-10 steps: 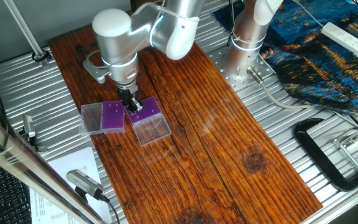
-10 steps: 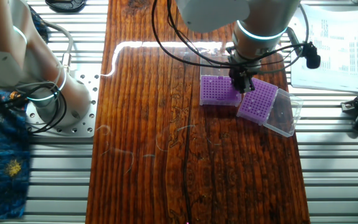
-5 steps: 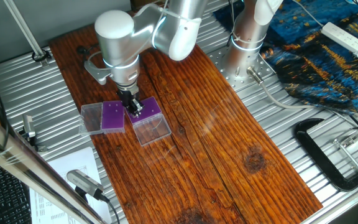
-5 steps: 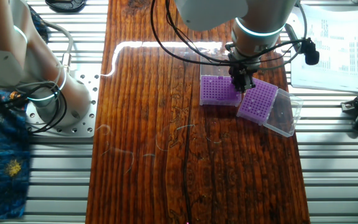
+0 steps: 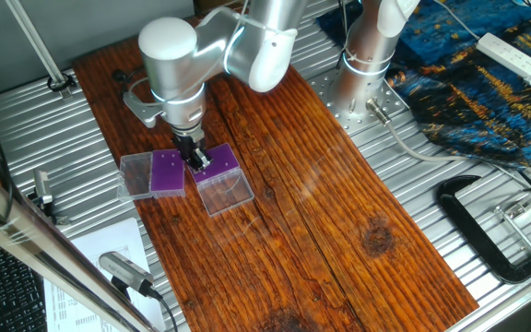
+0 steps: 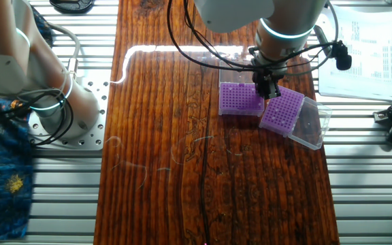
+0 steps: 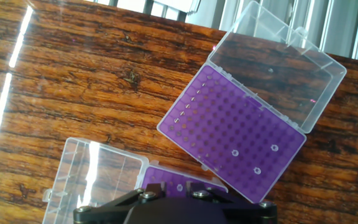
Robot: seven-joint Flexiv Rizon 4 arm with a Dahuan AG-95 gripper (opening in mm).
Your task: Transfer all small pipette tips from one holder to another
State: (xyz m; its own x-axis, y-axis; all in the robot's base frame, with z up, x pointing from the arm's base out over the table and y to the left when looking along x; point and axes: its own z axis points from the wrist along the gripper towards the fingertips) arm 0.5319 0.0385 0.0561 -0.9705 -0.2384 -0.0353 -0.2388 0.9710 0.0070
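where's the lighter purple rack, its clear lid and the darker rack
lighter purple rack (image 7: 238, 134), hand view, middle of its holed purple top.
clear lid (image 7: 278, 59), hand view, flat panel of the open lid.
darker rack (image 6: 239, 99), the other fixed view, bare part of its purple top beside the arm.

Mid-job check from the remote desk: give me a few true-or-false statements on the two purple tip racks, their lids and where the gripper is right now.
1. Both racks have their clear lids open. True: the wider rack and the narrower rack each have a clear lid folded out flat on the table.
2. The gripper hangs over the far end of the wooden board, away from the racks. False: the gripper is right above the racks, about where they meet.
3. In the hand view, a few pale tips sit in the wider rack near one corner. True: three small pipette tips show there.
4. The wider rack is packed full of tips. False: most of its holes look empty.
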